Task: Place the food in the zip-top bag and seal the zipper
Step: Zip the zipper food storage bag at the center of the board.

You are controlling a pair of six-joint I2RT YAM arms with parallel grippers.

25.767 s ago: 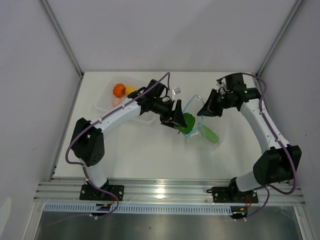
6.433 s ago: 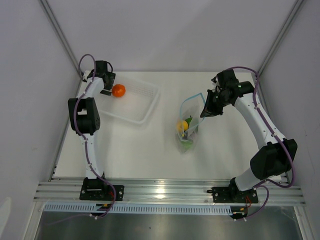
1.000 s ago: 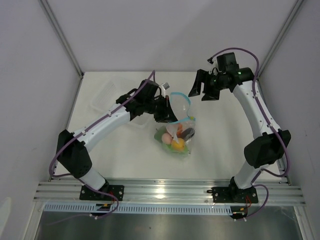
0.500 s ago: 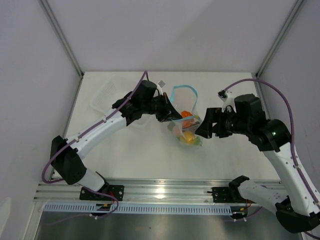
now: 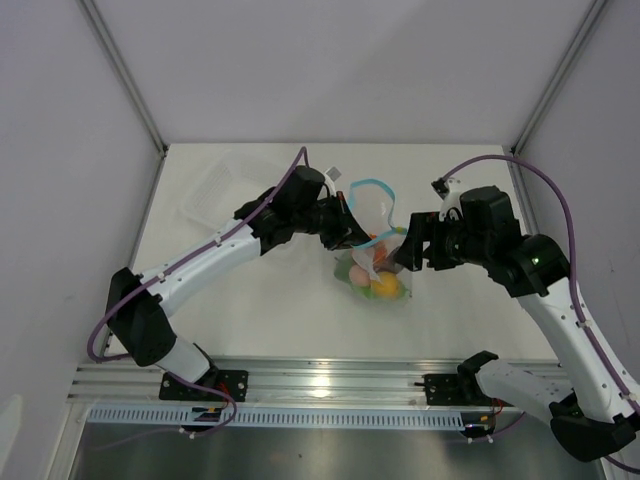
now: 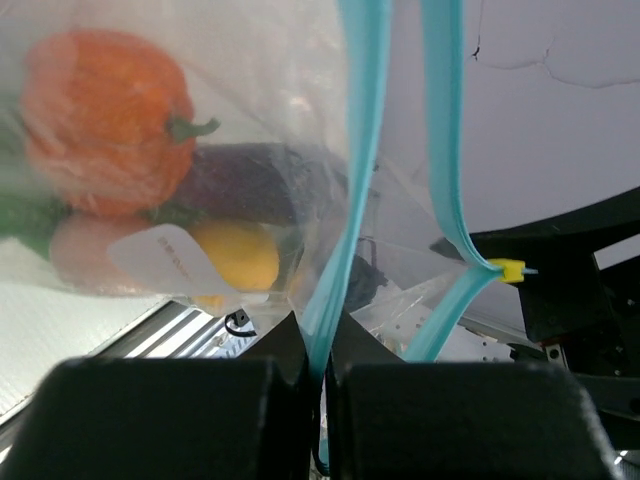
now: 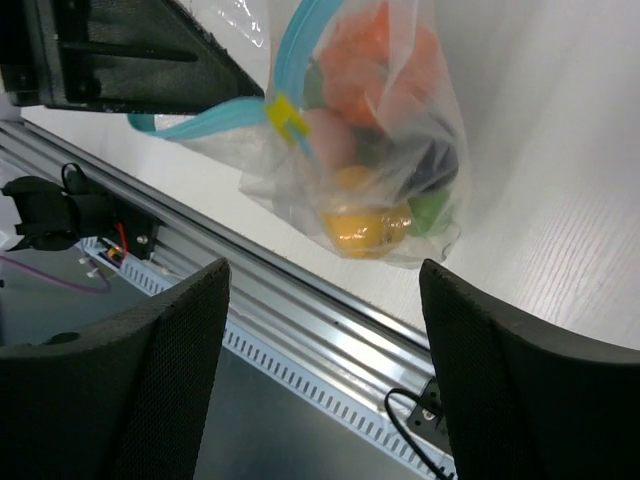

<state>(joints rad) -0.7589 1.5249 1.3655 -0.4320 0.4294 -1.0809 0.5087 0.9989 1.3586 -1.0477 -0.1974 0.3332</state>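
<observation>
Left gripper [image 6: 318,352]: shut tight on one lip of the zipper [image 6: 362,150]; the bag [image 7: 440,110] hangs just ahead of its pads
Right gripper [image 7: 322,290]: spread wide, holding nothing; the bag is just ahead, between its fingers and apart from both
Zipper: unsealed; the two blue lips stand apart; yellow slider [image 7: 285,118] at one end
Food: pumpkin [image 6: 105,120], eggplant [image 6: 255,180], lemon [image 6: 235,255] and peach [image 6: 80,250] inside the bag, beyond the left pads
Risk: the thin lip could slip from the pinch under the food's weight; a tilted open mouth could spill pieces; the right fingers could close on film, not slider
Hidden: green piece [image 7: 435,212] too blurred to identify; no sixth piece made out; cannot tell whether the bag touches the table [image 7: 560,200]
</observation>
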